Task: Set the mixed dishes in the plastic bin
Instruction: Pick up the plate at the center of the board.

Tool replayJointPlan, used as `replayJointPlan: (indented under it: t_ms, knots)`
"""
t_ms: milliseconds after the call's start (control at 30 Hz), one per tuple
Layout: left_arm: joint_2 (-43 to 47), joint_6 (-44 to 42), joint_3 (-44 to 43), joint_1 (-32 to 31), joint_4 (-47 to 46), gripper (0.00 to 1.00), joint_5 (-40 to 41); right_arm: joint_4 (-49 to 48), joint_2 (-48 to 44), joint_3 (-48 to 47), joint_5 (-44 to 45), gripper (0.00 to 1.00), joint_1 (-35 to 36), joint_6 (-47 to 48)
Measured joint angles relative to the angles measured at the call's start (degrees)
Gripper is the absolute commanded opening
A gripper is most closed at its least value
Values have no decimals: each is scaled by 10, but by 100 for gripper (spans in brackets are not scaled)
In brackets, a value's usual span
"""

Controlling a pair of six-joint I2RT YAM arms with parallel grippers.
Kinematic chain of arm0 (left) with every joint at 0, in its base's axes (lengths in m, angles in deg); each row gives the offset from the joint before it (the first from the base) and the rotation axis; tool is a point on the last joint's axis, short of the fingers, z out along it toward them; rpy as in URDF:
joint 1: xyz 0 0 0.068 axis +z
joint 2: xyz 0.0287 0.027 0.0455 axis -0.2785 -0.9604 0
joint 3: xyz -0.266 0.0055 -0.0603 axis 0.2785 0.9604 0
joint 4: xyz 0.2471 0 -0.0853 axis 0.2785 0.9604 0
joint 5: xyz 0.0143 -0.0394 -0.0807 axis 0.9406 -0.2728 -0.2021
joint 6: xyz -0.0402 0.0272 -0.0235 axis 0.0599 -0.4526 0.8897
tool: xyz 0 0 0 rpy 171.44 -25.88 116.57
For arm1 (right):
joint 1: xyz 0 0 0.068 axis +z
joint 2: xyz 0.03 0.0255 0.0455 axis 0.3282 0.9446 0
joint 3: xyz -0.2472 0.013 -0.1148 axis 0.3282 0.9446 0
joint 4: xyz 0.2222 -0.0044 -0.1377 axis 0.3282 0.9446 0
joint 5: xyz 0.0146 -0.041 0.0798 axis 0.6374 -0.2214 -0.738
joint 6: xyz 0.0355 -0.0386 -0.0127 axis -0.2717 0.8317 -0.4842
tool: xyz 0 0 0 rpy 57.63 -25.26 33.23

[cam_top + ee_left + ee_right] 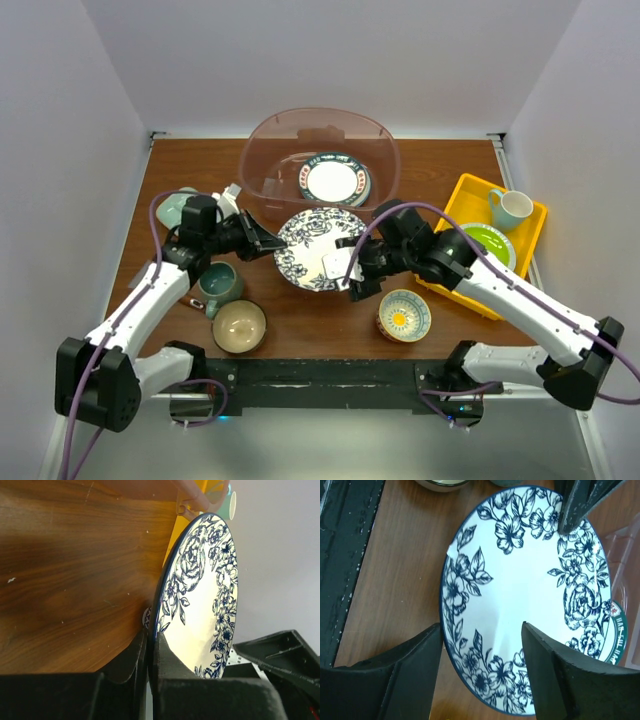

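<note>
Pinching the rim of the flower plate (pixel 320 250), the left gripper (pixel 274 245) holds it tilted, the bin (pixel 265 165) just behind the plate. The right gripper (pixel 348 276) stands wide at the plate's right edge.

Blue-patterned plate (pixel 520 595) rim partly behind right claw (pixel 481 630)

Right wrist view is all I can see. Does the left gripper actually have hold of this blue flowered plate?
Observer: Yes. The left wrist view shows the left gripper shut on the blue-patterned plate at its rim.
Operator: Which dishes lie beside the arms?
Observer: In the top view, a teal mug, a tan bowl and a mint dish lie by the left arm, and a small patterned bowl by the right arm.
</note>
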Motion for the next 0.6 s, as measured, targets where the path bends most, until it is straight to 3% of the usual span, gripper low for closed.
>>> replayJointPlan:
  t_ms: [600]
  knots:
    - [12, -73, -59, 0, 23, 0, 2, 37, -89, -2, -60, 84, -143, 12]
